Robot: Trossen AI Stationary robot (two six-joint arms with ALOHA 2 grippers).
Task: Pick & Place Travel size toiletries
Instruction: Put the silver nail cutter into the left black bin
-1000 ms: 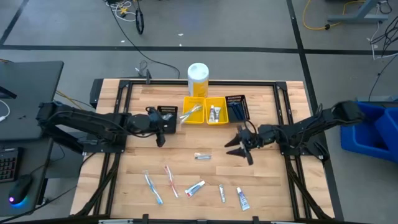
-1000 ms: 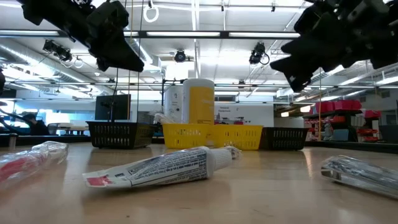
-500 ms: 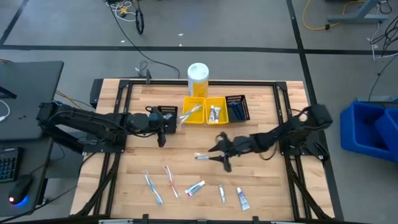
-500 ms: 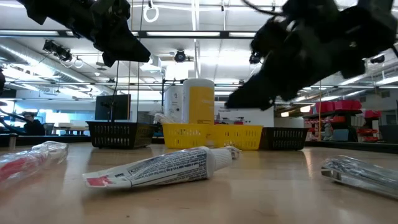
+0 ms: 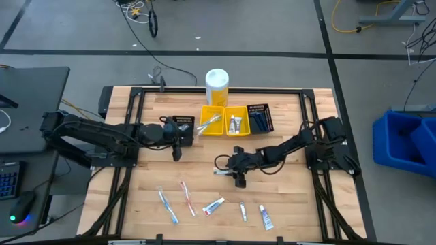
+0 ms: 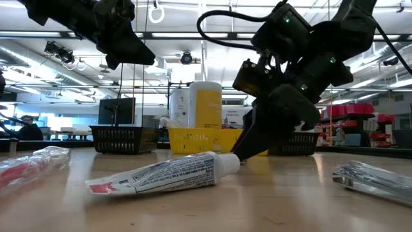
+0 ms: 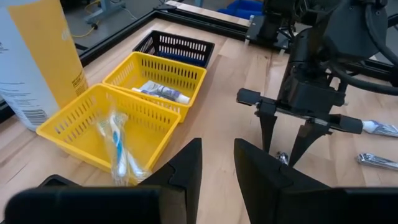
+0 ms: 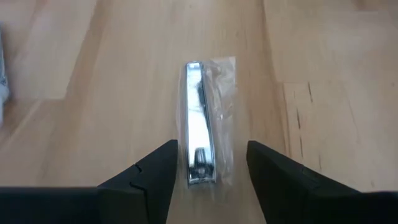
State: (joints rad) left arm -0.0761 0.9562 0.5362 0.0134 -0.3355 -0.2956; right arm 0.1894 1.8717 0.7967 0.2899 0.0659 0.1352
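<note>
Tall white-and-yellow container (image 5: 216, 86) behind two yellow bins (image 5: 224, 120) flanked by black bins (image 5: 259, 117).

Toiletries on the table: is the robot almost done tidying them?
Not yet. The two yellow plastic bins already hold items. The right gripper is open, straddling a silvery wrapped nail clipper, not gripped yet. Two toothbrushes and toothpaste tubes remain on the wooden table. The left gripper waits.

The right arm stretches low toward the middle of the worktop, its gripper (image 5: 231, 173) pointing steeply down, its 2 fingers (image 8: 152, 180) spread apart. The left arm waits raised at the left side, its gripper (image 5: 176, 151) fingers (image 7: 186, 168) slightly parted.
</note>
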